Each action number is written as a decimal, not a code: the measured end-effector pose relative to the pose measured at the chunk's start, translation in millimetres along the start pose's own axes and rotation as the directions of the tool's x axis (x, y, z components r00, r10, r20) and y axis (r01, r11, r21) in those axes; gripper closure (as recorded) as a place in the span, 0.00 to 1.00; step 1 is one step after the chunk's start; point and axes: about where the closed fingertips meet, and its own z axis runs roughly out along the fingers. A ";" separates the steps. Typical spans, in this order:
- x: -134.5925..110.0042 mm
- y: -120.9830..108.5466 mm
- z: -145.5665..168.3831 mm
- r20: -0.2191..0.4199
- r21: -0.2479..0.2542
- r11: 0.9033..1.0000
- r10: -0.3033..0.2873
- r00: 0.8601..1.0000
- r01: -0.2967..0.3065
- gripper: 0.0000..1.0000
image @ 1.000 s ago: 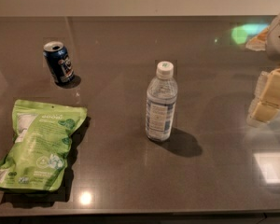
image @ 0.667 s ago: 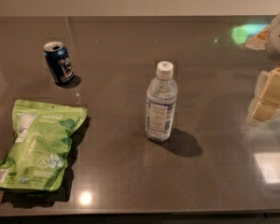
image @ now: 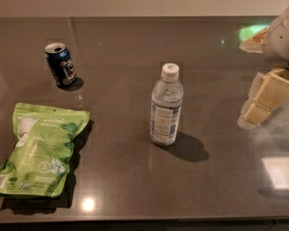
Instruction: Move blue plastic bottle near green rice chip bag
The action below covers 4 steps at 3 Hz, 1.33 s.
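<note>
The blue plastic bottle [image: 166, 107] stands upright near the middle of the dark table, clear with a white cap and a blue-and-white label. The green rice chip bag [image: 38, 150] lies flat at the front left, well apart from the bottle. My gripper [image: 264, 100] hangs at the right edge of the view, its cream-coloured fingers [image: 272, 89] pointing down-left, well to the right of the bottle and holding nothing that I can see.
A dark-blue soda can [image: 61, 65] stands at the back left, tilted slightly. The dark grey table [image: 135, 186] has its front edge along the bottom of the view. A wall runs along the back.
</note>
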 end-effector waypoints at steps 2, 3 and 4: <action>-50.5 6.9 34.6 0.210 -0.088 0.996 -0.008 0.978 0.027 0.00; -73.4 13.2 50.4 0.283 -0.150 0.987 -0.009 0.959 0.054 0.00; -89.1 20.1 64.2 0.334 -0.204 0.976 0.000 0.943 0.073 0.00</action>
